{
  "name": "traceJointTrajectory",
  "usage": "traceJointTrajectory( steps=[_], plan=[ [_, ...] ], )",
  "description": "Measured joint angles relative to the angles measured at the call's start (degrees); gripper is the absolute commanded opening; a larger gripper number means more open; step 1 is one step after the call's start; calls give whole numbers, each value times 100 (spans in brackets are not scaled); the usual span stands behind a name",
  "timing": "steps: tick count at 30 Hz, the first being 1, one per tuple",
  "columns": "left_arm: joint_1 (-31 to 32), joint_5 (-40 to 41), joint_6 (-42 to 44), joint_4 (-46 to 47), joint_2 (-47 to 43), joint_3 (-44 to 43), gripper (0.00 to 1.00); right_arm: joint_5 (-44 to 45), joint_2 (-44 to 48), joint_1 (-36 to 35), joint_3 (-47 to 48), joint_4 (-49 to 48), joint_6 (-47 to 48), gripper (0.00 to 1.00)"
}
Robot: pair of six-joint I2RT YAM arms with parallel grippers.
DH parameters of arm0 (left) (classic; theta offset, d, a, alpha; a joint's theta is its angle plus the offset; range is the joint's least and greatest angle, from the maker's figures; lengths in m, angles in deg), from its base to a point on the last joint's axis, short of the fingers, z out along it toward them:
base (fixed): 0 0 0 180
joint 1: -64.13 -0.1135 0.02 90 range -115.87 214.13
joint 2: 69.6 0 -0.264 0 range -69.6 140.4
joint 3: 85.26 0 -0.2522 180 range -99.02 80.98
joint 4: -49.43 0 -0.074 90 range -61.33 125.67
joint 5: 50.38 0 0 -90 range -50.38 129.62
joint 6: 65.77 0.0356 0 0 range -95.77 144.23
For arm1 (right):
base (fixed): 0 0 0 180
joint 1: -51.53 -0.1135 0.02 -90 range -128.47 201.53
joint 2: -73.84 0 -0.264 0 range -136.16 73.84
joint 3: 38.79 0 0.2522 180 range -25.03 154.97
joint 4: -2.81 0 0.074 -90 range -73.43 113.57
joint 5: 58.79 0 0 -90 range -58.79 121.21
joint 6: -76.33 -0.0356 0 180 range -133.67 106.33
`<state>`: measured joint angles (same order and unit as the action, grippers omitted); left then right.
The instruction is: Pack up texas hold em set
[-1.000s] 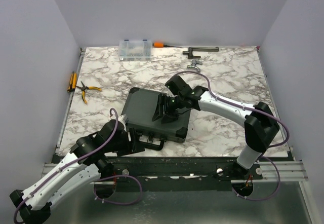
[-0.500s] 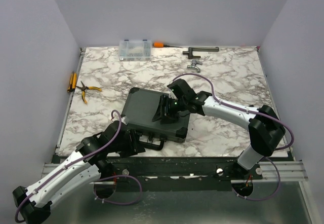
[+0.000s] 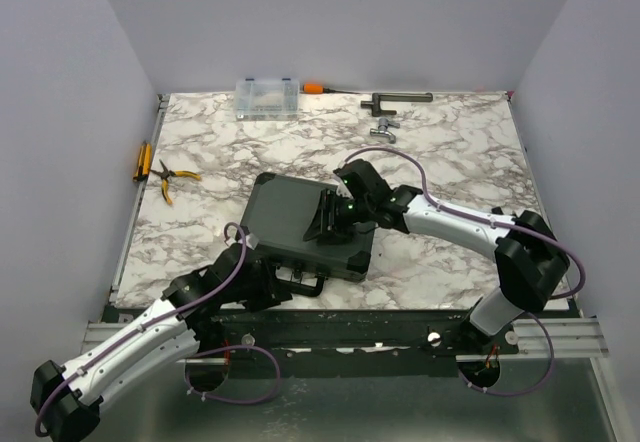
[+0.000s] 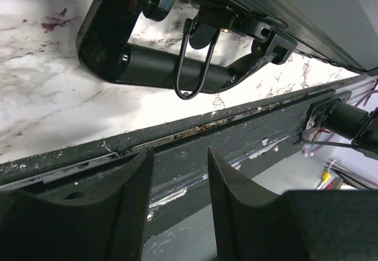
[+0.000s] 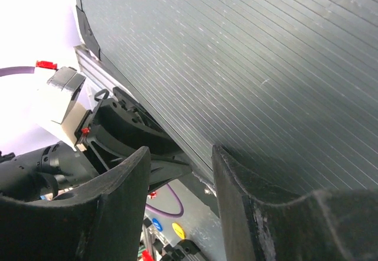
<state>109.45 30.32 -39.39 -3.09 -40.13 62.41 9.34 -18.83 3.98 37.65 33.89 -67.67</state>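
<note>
The black case (image 3: pixel 296 214) of the texas hold em set lies closed on the marble table, its handle (image 3: pixel 306 284) at the near edge. My left gripper (image 3: pixel 276 285) is just left of the handle. In the left wrist view its jaws (image 4: pixel 180 169) stand open and empty, and the handle (image 4: pixel 155 69) and a wire latch (image 4: pixel 195 66) lie beyond the fingertips. My right gripper (image 3: pixel 329 220) hovers over the ribbed lid (image 5: pixel 254 66). Its jaws (image 5: pixel 180 163) are open with nothing between them. No chips, cards or tokens show.
A clear organiser box (image 3: pixel 267 97) and an orange-handled screwdriver (image 3: pixel 316 88) lie at the back. Dark metal tools (image 3: pixel 396 99) sit at the back right. Yellow-handled pliers (image 3: pixel 172 177) lie at the left. The table's metal front rail (image 4: pixel 195 137) runs just below the handle.
My left arm has pushed forward towards the case's handle and its jaws have narrowed. The right gripper has shifted slightly over the lid and closed a little.
</note>
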Motion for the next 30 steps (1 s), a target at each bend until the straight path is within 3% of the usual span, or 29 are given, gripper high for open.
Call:
traceJointTrajectory(
  steps=[15,30],
  plan=[
    [-26,-39,-168,828,463,254,17,46,219,0,-323,-146,-221,45],
    [-74,129,140,1296,1172,251,9,101,306,-2,-461,-186,-319,39]
  ],
)
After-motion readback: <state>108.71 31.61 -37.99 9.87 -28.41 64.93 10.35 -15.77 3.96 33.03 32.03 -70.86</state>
